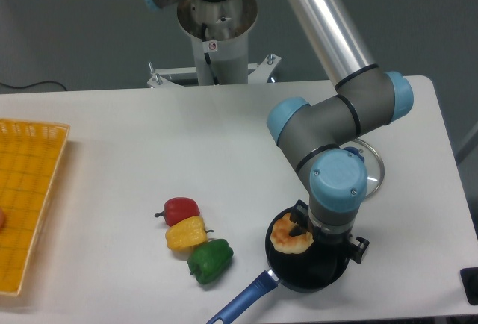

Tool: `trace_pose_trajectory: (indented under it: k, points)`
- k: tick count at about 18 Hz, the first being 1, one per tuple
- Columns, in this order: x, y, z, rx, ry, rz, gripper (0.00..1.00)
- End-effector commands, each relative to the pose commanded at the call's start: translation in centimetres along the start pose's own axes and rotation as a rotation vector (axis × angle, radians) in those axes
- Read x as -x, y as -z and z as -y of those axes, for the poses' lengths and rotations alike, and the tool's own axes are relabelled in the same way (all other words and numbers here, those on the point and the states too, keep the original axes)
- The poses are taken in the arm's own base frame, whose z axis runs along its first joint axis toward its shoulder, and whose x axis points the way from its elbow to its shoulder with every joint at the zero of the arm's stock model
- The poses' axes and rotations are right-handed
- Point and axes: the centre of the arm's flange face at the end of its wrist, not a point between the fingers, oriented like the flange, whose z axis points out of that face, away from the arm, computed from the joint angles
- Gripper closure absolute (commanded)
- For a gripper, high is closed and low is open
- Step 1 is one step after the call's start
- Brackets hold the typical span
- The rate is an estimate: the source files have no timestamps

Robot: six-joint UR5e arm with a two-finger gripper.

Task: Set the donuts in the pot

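Camera view: the donut (291, 234) is inside the pot near its left rim, the gripper (305, 228) opened, mostly hidden by the wrist. Released here, I judge it will stay inside the pot.

UR5e arm (328, 119) | links: polished silver tube, matte grey joint housings | joint caps: light blue, round | base column (216, 29): silver cylinder, small red-and-white sticker | gripper mount (340, 238): black
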Motion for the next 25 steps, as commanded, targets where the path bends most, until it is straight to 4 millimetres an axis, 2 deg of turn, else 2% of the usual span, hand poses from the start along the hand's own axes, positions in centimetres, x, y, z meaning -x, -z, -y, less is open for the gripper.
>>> trace_pose_trajectory:
  k: [7,13,16,25]
  points:
    - [-0.4,-0.2,-0.2,0.004,-0.004,-0.007,0.06]
    - [-2.9,-0.2,-1.4,-0.001,-0.009,0.001,0.05]
    - [-4.6,0.1,-1.3,0.008,-0.023,-0.003,0.04]
    - [-4.4,1.3,-1.5,-0.001,-0.019,0.013,0.01]
